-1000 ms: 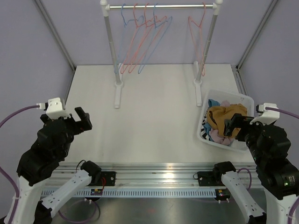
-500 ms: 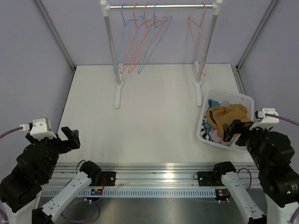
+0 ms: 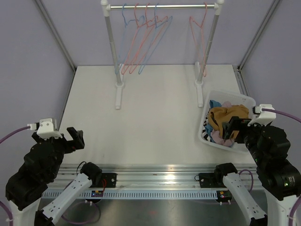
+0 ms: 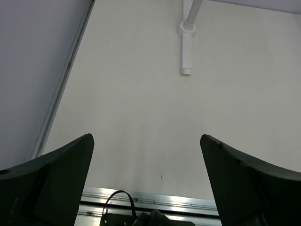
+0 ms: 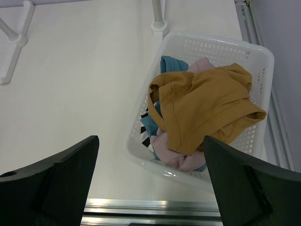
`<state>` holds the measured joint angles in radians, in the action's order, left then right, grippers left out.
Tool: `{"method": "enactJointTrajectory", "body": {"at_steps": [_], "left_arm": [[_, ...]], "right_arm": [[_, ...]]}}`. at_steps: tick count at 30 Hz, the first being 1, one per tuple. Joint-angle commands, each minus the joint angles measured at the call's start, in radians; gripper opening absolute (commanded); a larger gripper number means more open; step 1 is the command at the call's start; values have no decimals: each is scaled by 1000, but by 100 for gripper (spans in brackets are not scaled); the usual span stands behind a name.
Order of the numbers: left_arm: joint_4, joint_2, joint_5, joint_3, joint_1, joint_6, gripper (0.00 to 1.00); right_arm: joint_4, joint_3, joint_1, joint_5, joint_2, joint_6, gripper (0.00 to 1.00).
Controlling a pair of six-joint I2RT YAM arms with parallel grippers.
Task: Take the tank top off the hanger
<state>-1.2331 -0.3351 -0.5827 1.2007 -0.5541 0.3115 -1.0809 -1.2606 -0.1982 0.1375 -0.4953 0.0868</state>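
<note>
Tank top [image 5: 207, 103]: mustard garment lying topmost in basket [image 5: 211, 40], draped over other clothes [image 5: 169, 153], where a freed garment would be dropped.
Hangers [image 3: 141, 47]: all bare on rack [image 3: 162, 6], far behind basket, so job looks done.
Right pincer [image 3: 233, 128]: jaws wide, empty, hovering over basket's near rim.
Left pincer [image 3: 74, 140]: jaws wide, empty, well left of basket, above counter [image 3: 155, 117].
Next: nothing left to grip, by my reading.

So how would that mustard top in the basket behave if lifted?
Probably floppy: the mustard top lies crumpled and draped in folds. Likely light, being thin fabric. It may snag and drag the pink garment under it.
</note>
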Motion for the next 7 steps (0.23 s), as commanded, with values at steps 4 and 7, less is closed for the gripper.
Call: {"method": "enactJointTrajectory", "body": {"at_steps": [4,7], "left_arm": [[87,5,8,-30,3,-22,99],[96,5,-6,-35,3,-26,99]], "right_arm": [[76,36,-3,-10,-28,21,99],[87,52,-3,2,-35,25,99]]}}
